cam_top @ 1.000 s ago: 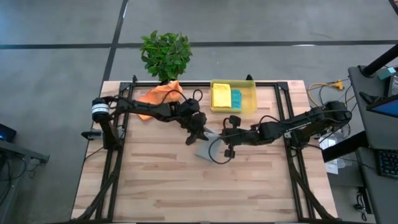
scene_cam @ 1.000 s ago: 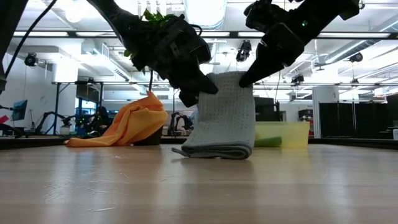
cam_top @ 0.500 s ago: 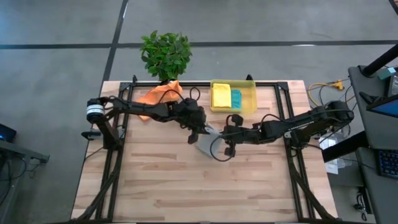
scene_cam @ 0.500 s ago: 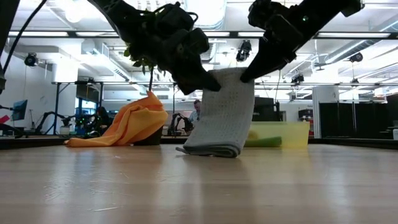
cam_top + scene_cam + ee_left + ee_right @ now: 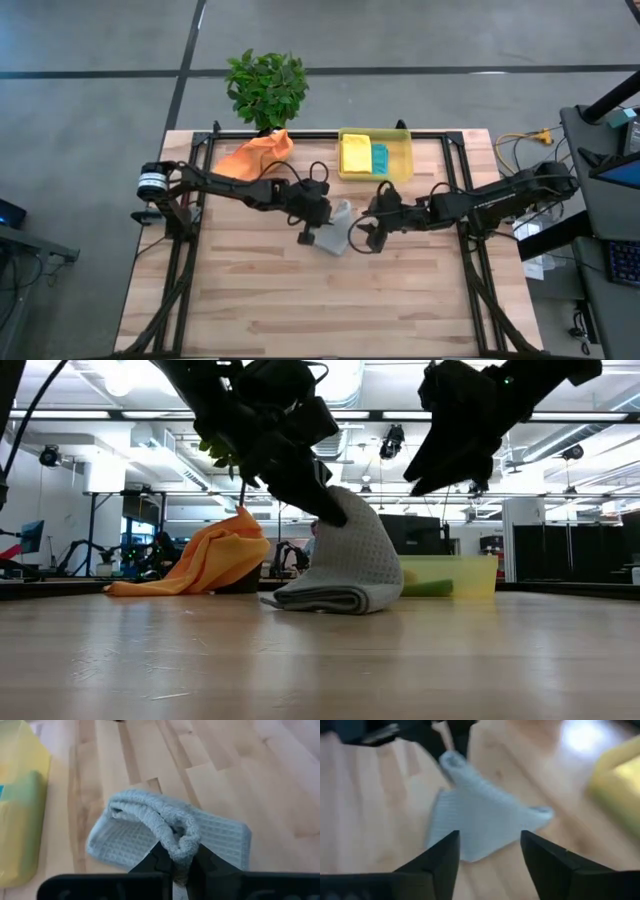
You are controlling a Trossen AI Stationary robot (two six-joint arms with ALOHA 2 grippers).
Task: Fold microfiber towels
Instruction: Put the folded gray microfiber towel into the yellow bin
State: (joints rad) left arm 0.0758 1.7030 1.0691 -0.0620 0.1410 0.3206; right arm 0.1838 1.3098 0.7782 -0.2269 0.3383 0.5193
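Note:
The light grey towel [image 5: 334,234] lies slumped in a mound at the table's middle, its folded lower part [image 5: 320,600] resting on the wood. My left gripper [image 5: 336,512] is shut on its raised top, which also shows in the left wrist view [image 5: 180,864]. My right gripper [image 5: 368,228] stands open just right of the towel, its fingers [image 5: 445,856] apart and clear of the cloth [image 5: 480,820]. The orange towel [image 5: 256,156] lies crumpled at the far left. The yellow towel [image 5: 355,155] and the teal towel [image 5: 380,158] lie in the yellow bin [image 5: 404,150]. My left gripper pinches a bunched, rolled-over fold of the grey towel's top edge [image 5: 183,844] between its two fingers. The fingers slant down at it from the table's left. The cloth drapes slack below the fingers, and its lower layers lie on the table.
A potted plant [image 5: 267,88] stands beyond the far edge, behind the orange towel. Black frame rails [image 5: 190,250] run along the table's left, right and far sides. Bare wood [image 5: 320,300] fills the near half of the table.
My right gripper has opened, let go of the grey towel's top edge and drawn back toward the right. My left gripper has rolled in place, still holding. The towel, held up as a sheet before, has slumped into a mound.

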